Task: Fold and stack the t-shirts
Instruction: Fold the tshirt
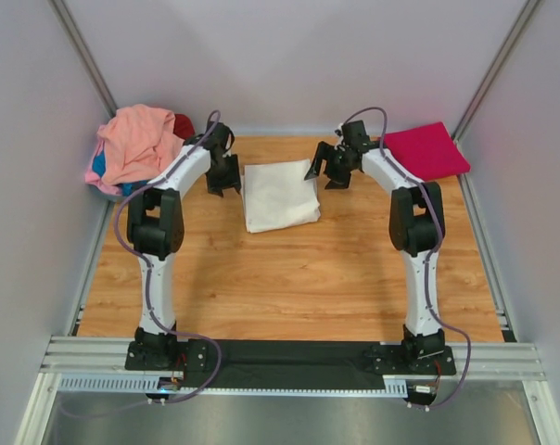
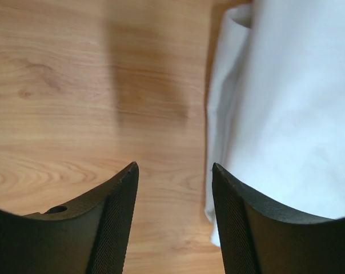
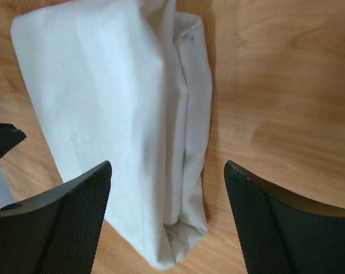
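Left hand (image 1: pixel 224 178): fingers apart, gripping nothing. It stands just left of the folded cream-white cloth t-shirt (image 1: pixel 280 195). In the left wrist view, bare wood lies between the fingertips and the shirt's folded edge (image 2: pixel 235 114) runs beside the right-hand finger (image 2: pixel 241 228). Right hand (image 1: pixel 334 172): fingers wide apart, gripping nothing, at the shirt's upper right corner. In its wrist view the fingers straddle the rolled edge of the shirt (image 3: pixel 104 85); contact cannot be told. Count: two hands and five t-shirts. The cream-white one is folded at upper centre of the wooden bench (image 1: pixel 289 287). A magenta folded t-shirt (image 1: pixel 426 150) lies at upper right, reaching the bench edge. A salmon-pink t-shirt (image 1: pixel 141 139), a blue one (image 1: pixel 101 167) and a red one (image 1: pixel 183 123) are heaped at upper left, spilling over the edge. Bare wood fills the lower half of the bench.
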